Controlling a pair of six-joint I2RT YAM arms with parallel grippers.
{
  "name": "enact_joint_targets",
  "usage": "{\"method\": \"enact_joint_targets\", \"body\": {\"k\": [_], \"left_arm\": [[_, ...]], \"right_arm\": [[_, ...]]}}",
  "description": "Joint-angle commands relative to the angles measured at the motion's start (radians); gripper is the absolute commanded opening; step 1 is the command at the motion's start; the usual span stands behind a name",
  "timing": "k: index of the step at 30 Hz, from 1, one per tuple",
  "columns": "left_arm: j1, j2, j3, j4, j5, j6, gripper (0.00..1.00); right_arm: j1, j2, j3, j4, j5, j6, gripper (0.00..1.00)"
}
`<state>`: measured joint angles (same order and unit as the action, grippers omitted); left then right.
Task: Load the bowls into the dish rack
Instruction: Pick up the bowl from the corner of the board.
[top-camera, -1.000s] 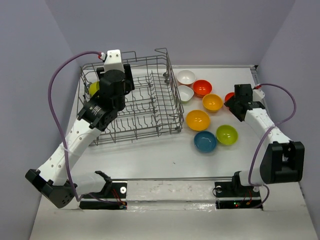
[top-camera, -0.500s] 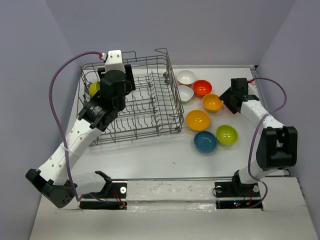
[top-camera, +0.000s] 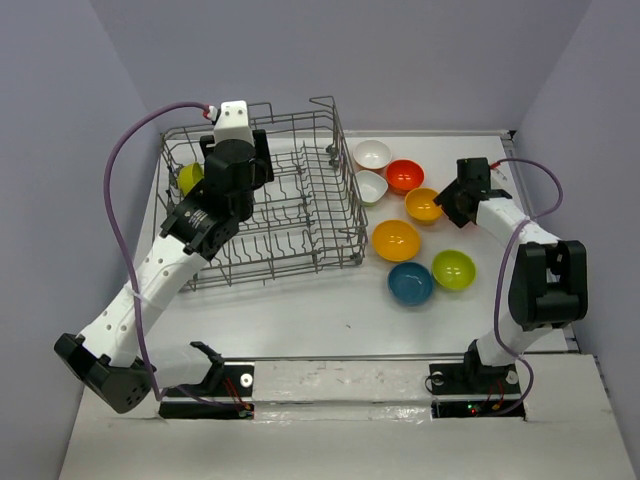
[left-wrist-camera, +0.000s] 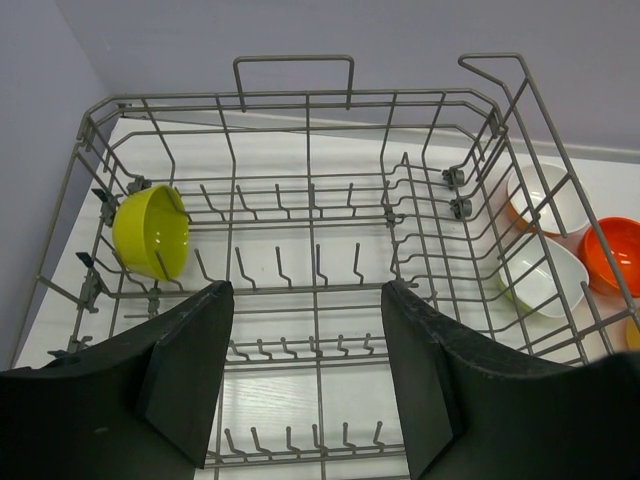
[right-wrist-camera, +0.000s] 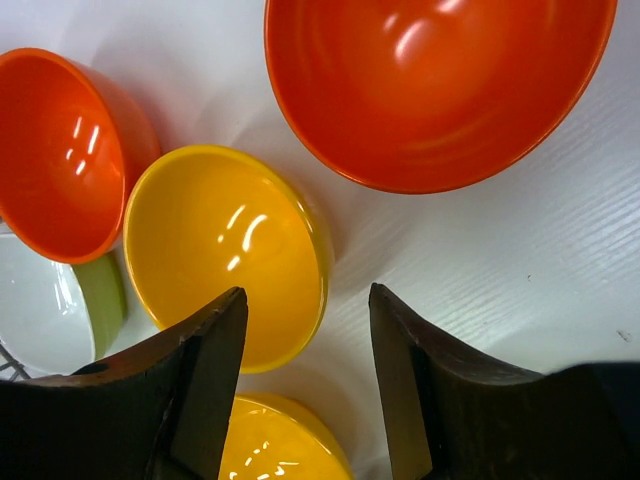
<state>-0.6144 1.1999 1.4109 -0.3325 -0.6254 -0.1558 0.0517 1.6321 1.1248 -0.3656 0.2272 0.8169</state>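
The grey wire dish rack (top-camera: 347, 200) stands at the left with one lime green bowl (top-camera: 187, 177) (left-wrist-camera: 150, 232) on edge at its left side. My left gripper (left-wrist-camera: 305, 370) hangs open and empty above the rack floor. To the right of the rack several bowls lie on the table. My right gripper (top-camera: 452, 205) (right-wrist-camera: 307, 300) is open and straddles the right rim of an orange-yellow bowl (top-camera: 424, 205) (right-wrist-camera: 225, 255), one finger over its inside and the other outside. Neither finger touches the rim. A red-orange bowl (right-wrist-camera: 440, 80) lies just beyond the fingers.
Around it lie another red-orange bowl (top-camera: 405, 176), two white bowls (top-camera: 372, 154) (top-camera: 370, 187), a second orange-yellow bowl (top-camera: 396, 240), a teal bowl (top-camera: 410, 283) and a lime green bowl (top-camera: 453, 269). The right arm's purple cable (top-camera: 545, 190) loops near the right wall.
My right gripper has moved left from the red-orange bowl to the orange-yellow bowl's rim, and its jaws have narrowed. The left arm has barely shifted.
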Motion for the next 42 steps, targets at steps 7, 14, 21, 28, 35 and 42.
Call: {"method": "enact_joint_targets", "body": {"k": [7, 14, 21, 28, 35, 42], "left_arm": [[0.001, -0.003, -0.013, 0.043, 0.006, -0.019, 0.70], [0.001, 0.001, -0.015, 0.041, 0.009, -0.019, 0.70], [0.001, 0.006, -0.015, 0.043, 0.010, -0.019, 0.70], [0.001, 0.018, -0.013, 0.043, 0.015, -0.021, 0.70], [0.001, 0.035, 0.008, 0.032, 0.027, -0.022, 0.70], [-0.001, 0.058, 0.071, 0.000, 0.068, -0.031, 0.70]], "right_arm": [[-0.004, 0.043, -0.013, 0.068, -0.011, 0.013, 0.53], [0.005, 0.061, -0.036, 0.094, -0.015, 0.015, 0.53], [0.005, 0.089, -0.030, 0.106, -0.019, 0.011, 0.27], [0.005, 0.091, -0.020, 0.108, -0.028, -0.001, 0.01], [0.005, 0.008, 0.004, 0.096, -0.012, -0.027, 0.01], [0.005, -0.144, 0.059, 0.056, 0.031, -0.079, 0.01]]}}
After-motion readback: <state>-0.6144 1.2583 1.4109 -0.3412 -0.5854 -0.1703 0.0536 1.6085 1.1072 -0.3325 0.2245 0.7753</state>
